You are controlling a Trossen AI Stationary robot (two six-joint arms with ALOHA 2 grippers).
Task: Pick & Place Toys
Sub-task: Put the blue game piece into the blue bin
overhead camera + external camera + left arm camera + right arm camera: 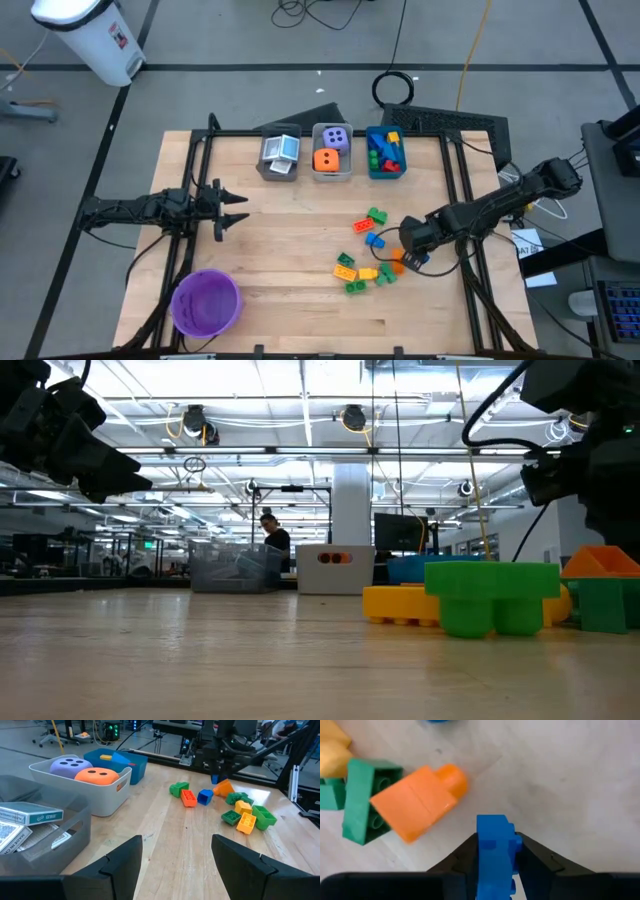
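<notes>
A blue brick (pixel 495 855) is clamped between the 2 narrowed fingers of the right gripper (pixel 496 851), just above the wooden table (pixel 290 225), beside an orange brick (pixel 418 802) among scattered bricks. The left gripper (pixel 236 211) is held parted and empty near the bins.

My matt black fingers (pixel 470 857) pinch a smooth, glossy blue plastic brick (pixel 495 855) at the lower centre. Upper left, an orange brick (pixel 420 802) and a green brick (pixel 362 800) show the same slick plastic. The table (pixel 570 780) beneath is pale wood, lightly grained and satin.
</notes>
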